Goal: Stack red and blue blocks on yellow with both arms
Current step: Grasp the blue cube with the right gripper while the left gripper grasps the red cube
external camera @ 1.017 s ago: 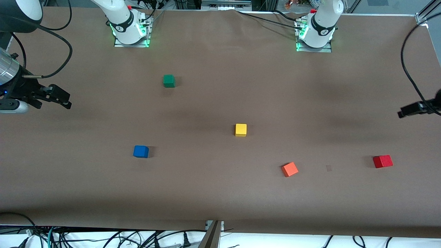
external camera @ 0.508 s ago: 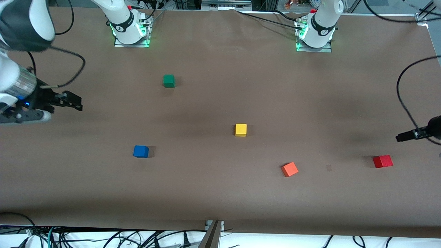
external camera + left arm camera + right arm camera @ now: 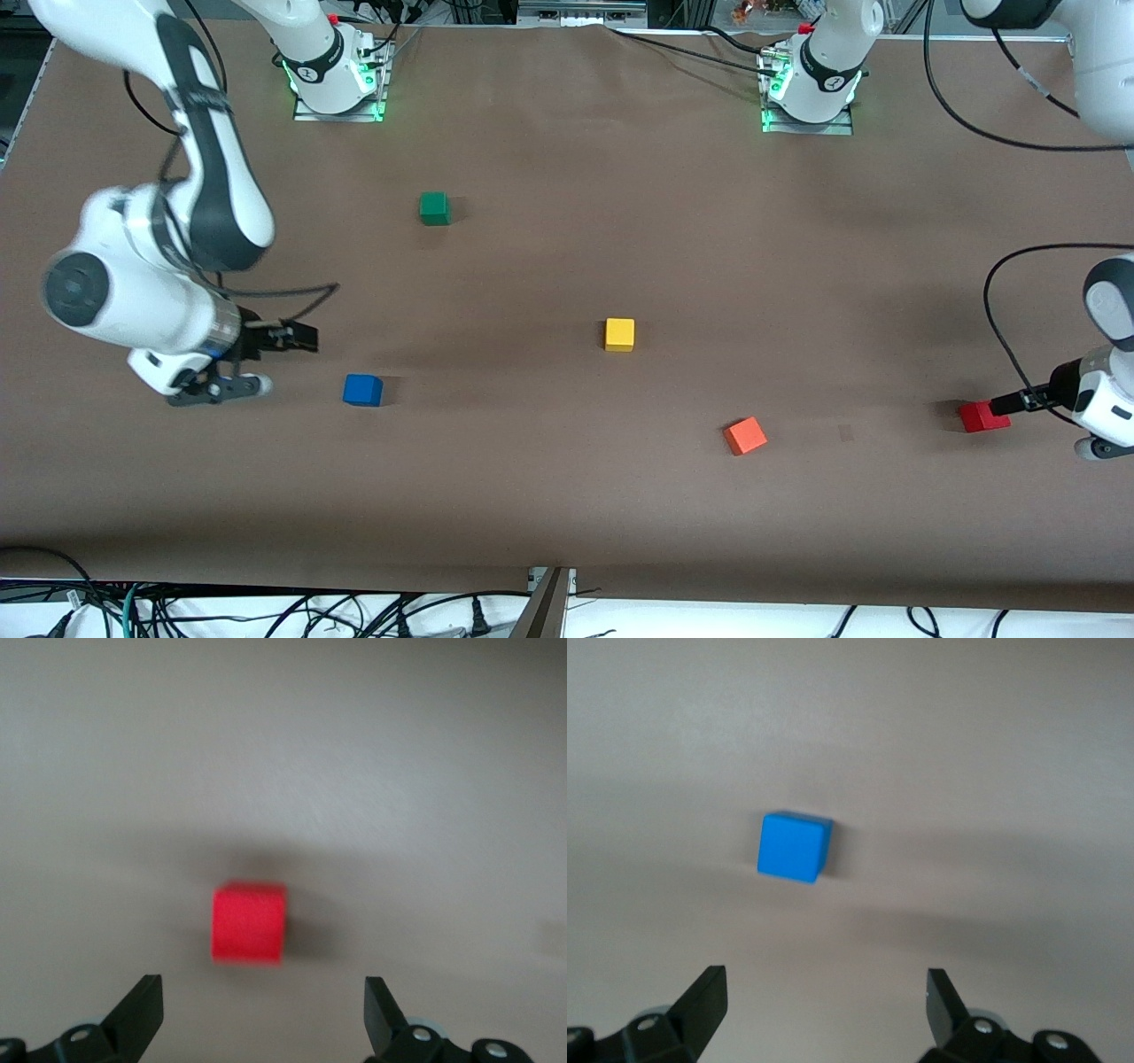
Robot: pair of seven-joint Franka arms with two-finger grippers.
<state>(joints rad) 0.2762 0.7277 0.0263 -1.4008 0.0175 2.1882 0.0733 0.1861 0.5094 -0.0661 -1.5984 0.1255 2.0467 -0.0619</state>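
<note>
Five small matte cubes sit apart on the brown table (image 3: pixel 567 496).

The small matte yellow cube (image 3: pixel 619 334) is near the table's middle. The small matte bright blue cube (image 3: pixel 362 390) lies toward the right arm's end and a little nearer the front camera than the yellow one. The small matte deep red cube (image 3: pixel 982 416) lies toward the left arm's end, also nearer the camera than yellow. Nothing is stacked.

The right gripper (image 3: pixel 297 337) hangs over the table just beside the blue cube, on the side toward the right arm's end. Its jaws are spread wide and empty; in the right wrist view the blue cube (image 3: pixel 794 846) lies ahead of the fingertips (image 3: pixel 702 994).

The left gripper (image 3: pixel 1005 404) hangs well above the table just beside the red cube, not touching it. Its jaws are wide apart, with the red cube (image 3: pixel 249 922) ahead of the gap in the left wrist view.

The lighter orange cube (image 3: pixel 745 435) lies between yellow and red, nearer the camera. The green cube (image 3: pixel 434 208) lies farther from the camera, toward the bases.
</note>
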